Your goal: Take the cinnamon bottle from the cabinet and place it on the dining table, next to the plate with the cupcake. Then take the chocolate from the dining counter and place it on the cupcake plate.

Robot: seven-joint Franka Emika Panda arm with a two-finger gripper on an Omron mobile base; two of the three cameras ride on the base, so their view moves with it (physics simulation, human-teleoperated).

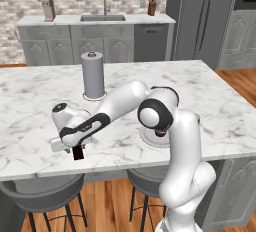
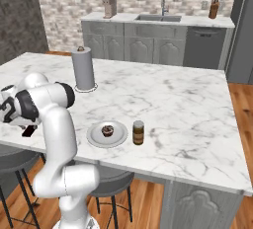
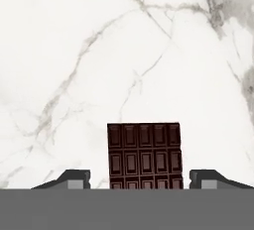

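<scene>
Hand view: the tool (image 3: 140,178) points down at the marble counter (image 3: 74,65), its fingers (image 3: 74,178) spread on either side of the chocolate (image 3: 144,155) with gaps visible (no contact seen). Right base view: cupcake plate (image 2: 95,136), cinnamon bottle (image 2: 138,133) just beside it

No text, label, brand, number or sign can be read anywhere in these pictures. The chocolate (image 3: 144,155) bears only a moulded grid of plain squares with no lettering, and the cinnamon bottle (image 2: 138,133), standing at about three o'clock of the plate (image 2: 94,136) on the worktop (image 2: 183,114), has a dark band around it too small and blurred to show any writing. The paper towel roll (image 1: 93,76) is plain.
</scene>
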